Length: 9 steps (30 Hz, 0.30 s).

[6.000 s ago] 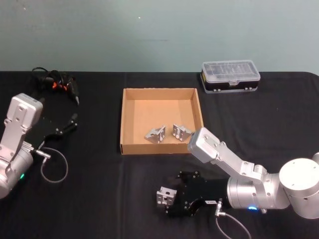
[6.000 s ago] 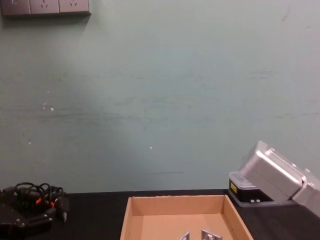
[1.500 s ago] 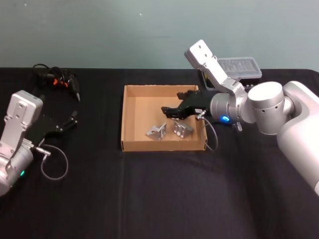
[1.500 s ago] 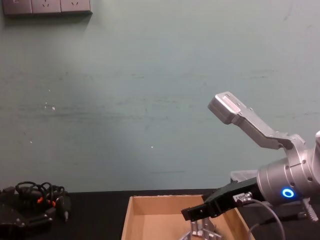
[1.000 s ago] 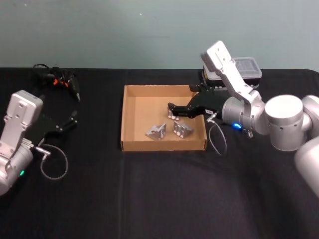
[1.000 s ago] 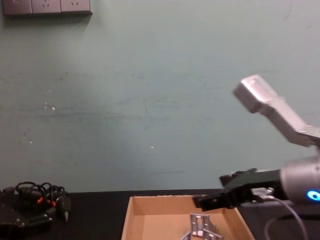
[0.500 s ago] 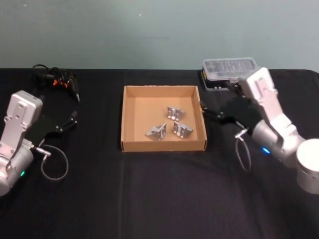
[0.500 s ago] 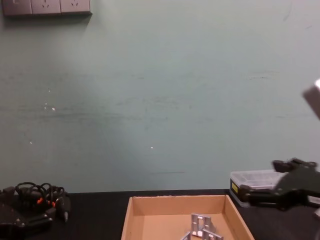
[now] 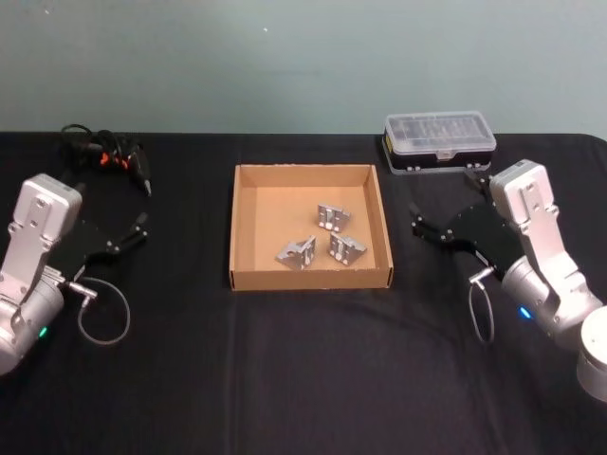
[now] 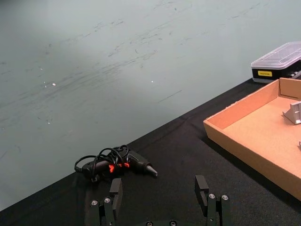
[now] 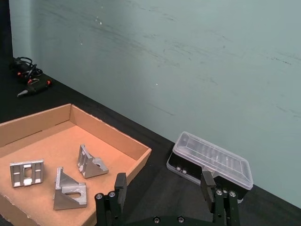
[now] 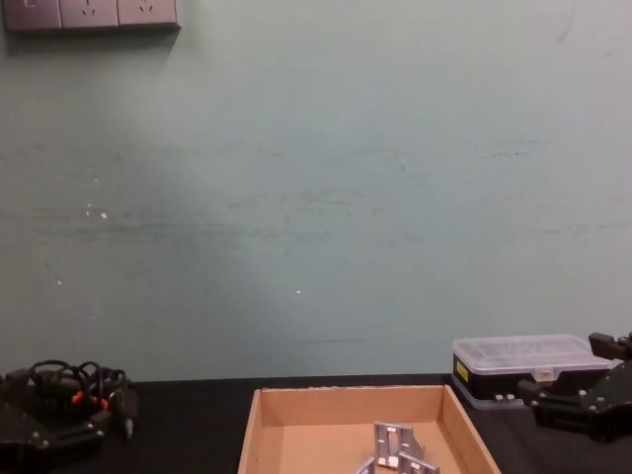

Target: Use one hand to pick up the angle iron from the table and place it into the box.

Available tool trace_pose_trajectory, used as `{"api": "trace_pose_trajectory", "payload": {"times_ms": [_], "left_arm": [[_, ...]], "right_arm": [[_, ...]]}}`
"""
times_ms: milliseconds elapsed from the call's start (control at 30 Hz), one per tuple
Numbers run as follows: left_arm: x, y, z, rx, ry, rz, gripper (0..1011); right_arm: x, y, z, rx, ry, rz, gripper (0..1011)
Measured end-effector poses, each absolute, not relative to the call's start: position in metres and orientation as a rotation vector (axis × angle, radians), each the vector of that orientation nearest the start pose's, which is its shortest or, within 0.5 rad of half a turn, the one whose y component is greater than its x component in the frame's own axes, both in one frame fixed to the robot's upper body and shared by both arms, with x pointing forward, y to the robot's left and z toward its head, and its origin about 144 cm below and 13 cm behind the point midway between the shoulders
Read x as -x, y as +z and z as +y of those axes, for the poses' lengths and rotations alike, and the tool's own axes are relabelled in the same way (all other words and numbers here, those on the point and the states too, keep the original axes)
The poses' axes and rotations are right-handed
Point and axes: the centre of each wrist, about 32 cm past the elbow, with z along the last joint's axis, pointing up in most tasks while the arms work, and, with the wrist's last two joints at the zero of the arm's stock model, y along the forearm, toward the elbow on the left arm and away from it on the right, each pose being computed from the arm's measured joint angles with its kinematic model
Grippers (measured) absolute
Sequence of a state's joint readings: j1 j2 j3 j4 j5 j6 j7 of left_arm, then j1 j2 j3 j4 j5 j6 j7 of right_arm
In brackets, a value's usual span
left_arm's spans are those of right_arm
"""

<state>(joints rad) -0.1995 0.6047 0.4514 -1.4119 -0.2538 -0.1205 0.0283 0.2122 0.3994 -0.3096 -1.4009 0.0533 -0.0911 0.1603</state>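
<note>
- On the black surface [image 9: 303, 379], at centre, the box [image 9: 248, 277] is found: tan cardboard, low-walled, lidless.
- Three angle irons are held in the box: one [image 9: 333, 217] towards the far right, one [image 9: 298, 252] near the middle, one [image 9: 347, 249] just right of that. No further angle iron is seen on the surface, so the placing is judged done.
- Right claw [image 9: 440, 230]: empty, fingers spread, set well to the right of the box above the surface. Both fingers are seen parted in the right wrist view, with nothing between them.
- Left claw [image 9: 126, 235]: parked at the left side, fingers spread, nothing held.
- Step in hand, as judged: retreat of the right arm to rest. It is best done by keeping the claw above wall height and clear of the box's right wall, so that the box is not nudged.
- Black case with clear lid [image 9: 439, 143]: just behind the right claw, beyond the box's far right corner; the nearest obstacle to the retreat.
- Black tool with coiled cable [image 9: 109, 156]: at the far left, well apart from the box; no obstruction.
</note>
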Motion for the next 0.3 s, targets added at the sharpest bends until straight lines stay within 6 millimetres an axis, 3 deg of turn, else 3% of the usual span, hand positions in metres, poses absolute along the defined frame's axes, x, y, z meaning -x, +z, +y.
{"api": "trace_pose_trajectory", "payload": {"times_ms": [300], "left_arm": [[-0.4886,1.1398,0.3097,-0.305,1.248,-0.285,1011]], "right_arm": [[-0.5083,1.1534,-0.2727,0.269,-1.148,-0.312,1003]]}}
